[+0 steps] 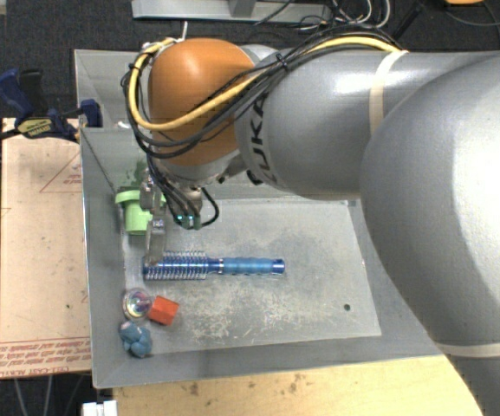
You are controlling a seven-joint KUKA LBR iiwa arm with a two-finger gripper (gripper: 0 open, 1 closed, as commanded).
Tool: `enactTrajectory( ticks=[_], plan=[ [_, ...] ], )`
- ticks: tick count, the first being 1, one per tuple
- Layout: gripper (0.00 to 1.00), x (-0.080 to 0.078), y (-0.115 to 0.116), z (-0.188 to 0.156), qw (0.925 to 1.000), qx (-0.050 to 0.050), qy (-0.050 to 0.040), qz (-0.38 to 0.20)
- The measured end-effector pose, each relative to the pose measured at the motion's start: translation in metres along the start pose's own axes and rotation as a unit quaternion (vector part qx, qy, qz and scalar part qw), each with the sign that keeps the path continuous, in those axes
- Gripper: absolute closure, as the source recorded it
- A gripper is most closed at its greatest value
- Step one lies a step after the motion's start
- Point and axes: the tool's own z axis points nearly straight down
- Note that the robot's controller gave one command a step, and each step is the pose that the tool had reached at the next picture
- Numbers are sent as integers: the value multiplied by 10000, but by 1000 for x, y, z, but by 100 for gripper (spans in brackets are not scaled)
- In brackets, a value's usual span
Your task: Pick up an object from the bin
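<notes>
So the gripper (pixel 156 237) is way down in the left end of the grey metal bin (pixel 301 310), tucked under that big orange wrist cover (pixel 193 102). Honestly I can't tell from this angle whether it's spread or pinched, since the metal bits overlap too much. There's nothing I'd call held. Two things are right next to it. A blue hairbrush (pixel 211 268) lies flat on the bin floor with its long axis running left-right in the camera view, bristle head at the left and smooth handle pointing right, toward the side the arm comes in from. The gripper tip sits just beyond the left part of the bristle head, touching or nearly so, I can't say which. Then there's a light green plastic piece (pixel 133 208) just to the left of the gripper, up against the bin's left wall. My guess is the brush is the easier grab, but closing across the bristles looks dicey, and the handle lies off to the right of the tip. A clear marble-looking ball (pixel 135 302), an orange block (pixel 164 310) and a blue lumpy thing (pixel 136 340) huddle in the near left corner, apart from the gripper.
</notes>
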Motion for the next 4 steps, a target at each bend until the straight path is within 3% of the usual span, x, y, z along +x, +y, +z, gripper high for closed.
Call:
enactTrajectory(
  ticks=[1,2,3,4],
  plan=[
    [0,17,-41,116,9997,14,1,-237],
    [100,15,-39,112,9997,-6,-29,-242],
    [100,19,-23,-7,9997,-25,-78,-222],
    [100,30,-47,-129,9951,-7,-84,-990]
  ],
)
